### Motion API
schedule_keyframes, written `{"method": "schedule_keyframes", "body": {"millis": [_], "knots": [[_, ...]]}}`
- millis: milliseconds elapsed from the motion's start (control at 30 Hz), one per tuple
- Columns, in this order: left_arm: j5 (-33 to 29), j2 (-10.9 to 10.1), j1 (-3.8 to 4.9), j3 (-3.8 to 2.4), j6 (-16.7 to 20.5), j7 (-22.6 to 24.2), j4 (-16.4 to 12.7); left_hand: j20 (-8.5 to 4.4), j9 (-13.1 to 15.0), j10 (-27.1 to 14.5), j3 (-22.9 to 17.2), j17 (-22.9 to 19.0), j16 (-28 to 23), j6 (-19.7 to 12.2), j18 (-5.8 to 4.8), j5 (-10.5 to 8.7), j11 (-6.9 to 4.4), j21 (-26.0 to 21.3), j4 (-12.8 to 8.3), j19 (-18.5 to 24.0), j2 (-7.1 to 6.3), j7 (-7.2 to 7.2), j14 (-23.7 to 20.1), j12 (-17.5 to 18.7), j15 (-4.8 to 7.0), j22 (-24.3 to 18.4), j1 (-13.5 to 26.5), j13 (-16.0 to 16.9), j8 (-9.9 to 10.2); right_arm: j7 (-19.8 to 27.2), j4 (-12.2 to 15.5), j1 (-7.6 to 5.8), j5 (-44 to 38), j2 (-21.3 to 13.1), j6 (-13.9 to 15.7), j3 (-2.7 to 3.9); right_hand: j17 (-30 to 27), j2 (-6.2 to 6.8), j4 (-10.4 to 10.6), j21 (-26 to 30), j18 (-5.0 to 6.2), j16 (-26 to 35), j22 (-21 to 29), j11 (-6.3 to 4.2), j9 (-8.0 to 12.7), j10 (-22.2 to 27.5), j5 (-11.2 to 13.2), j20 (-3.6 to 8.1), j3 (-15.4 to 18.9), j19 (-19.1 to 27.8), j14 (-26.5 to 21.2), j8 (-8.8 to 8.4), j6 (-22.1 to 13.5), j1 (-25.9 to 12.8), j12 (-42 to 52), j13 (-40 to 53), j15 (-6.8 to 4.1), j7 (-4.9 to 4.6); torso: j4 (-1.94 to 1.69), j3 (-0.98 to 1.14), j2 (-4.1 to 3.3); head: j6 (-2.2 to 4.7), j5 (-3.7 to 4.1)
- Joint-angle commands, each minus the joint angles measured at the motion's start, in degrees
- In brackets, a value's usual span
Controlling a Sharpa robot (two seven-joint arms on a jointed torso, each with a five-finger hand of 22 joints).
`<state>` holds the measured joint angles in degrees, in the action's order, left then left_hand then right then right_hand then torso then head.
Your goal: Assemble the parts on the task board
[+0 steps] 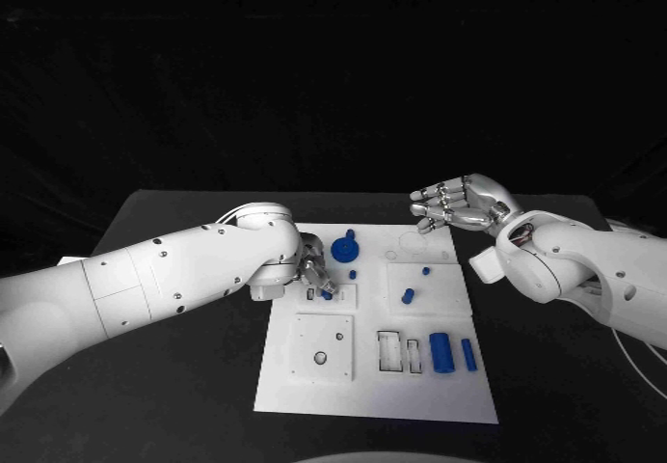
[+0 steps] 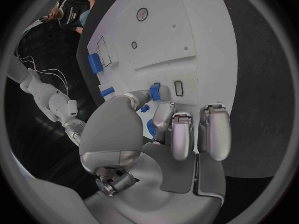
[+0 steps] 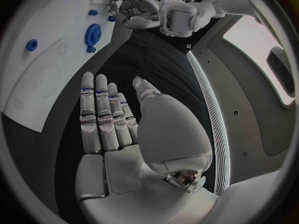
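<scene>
Where robot hand [image 1: 308,275] covers — part [image 2: 154,91] half-hidden

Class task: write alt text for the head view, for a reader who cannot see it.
The left hand pinches a small blue part over the white task board, while the right hand hovers open beyond its far edge. A blue gear lies nearby.

Table: I see a black table [image 1: 167,386] under everything, matte and dark.
Backdrop: beyond its far edge I see black cloth [image 1: 333,87].
</scene>
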<state>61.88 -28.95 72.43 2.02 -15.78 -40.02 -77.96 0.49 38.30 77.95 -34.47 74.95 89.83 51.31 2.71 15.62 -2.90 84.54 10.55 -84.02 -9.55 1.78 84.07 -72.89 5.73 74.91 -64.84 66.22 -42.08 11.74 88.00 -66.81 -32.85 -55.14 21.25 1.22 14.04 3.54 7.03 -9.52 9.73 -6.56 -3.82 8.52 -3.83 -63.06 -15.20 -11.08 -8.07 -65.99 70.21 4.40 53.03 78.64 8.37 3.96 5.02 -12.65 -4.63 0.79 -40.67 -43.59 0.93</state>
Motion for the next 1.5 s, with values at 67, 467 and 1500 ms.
{"method": "schedule_keyframes", "body": {"millis": [67,467,1500], "knots": [[-0.80,0.23,-0.42,0.36,-1.56,-8.06,0.13,-0.31,-0.13,0.64,-1.78,15.05,0.17,1.64,-0.78,-0.16,-0.08,0.13,-2.16,-2.95,0.44,-0.93,5.93,-0.52,0.43,6.11,2.39,0.50,0.38,0.48,0.05,0.05,-0.59,0.11,-1.08,0.01,-0.05,-0.01,-0.16,0.36,0.84,0.39,0.06,0.18,-0.05,0.29,-0.32,0.04,0.22,-0.55,0.17,0.23,-0.45,-0.34,0.39,-0.05,0.16,-0.10,-0.02,-0.01,0.01,0.03,0.03],[-0.83,0.10,-0.42,0.33,-0.59,-7.98,0.48,-0.47,-0.20,1.46,6.44,15.05,0.17,3.51,-0.99,-0.47,-0.26,0.65,1.42,-3.34,0.16,-1.17,5.93,-1.51,0.57,7.14,7.63,2.02,0.78,0.50,0.00,0.05,-0.58,0.16,-1.15,0.01,-0.08,-0.01,-0.19,0.41,0.83,0.41,0.06,0.18,-0.05,0.30,-0.39,0.04,0.25,-0.57,0.18,0.23,-0.46,-0.35,0.40,-0.07,0.17,-0.11,-0.01,-0.02,0.03,0.01,0.13],[-8.86,-5.85,-0.32,-3.49,6.72,-5.11,-3.63,-0.38,-0.01,-2.02,30.25,15.05,0.17,1.01,-0.14,-9.14,0.30,-2.30,6.00,-2.03,3.56,-0.40,5.93,2.71,0.27,3.30,6.60,-2.62,2.61,0.53,-0.46,0.50,-0.52,0.19,-1.58,0.01,-0.11,-0.01,-0.21,0.45,0.83,0.43,0.06,0.19,-0.04,0.32,-0.40,0.04,0.30,-0.58,0.18,0.23,-0.48,-0.38,0.41,-0.10,0.17,-0.12,-0.02,-0.01,0.04,0.63,0.50]]}}
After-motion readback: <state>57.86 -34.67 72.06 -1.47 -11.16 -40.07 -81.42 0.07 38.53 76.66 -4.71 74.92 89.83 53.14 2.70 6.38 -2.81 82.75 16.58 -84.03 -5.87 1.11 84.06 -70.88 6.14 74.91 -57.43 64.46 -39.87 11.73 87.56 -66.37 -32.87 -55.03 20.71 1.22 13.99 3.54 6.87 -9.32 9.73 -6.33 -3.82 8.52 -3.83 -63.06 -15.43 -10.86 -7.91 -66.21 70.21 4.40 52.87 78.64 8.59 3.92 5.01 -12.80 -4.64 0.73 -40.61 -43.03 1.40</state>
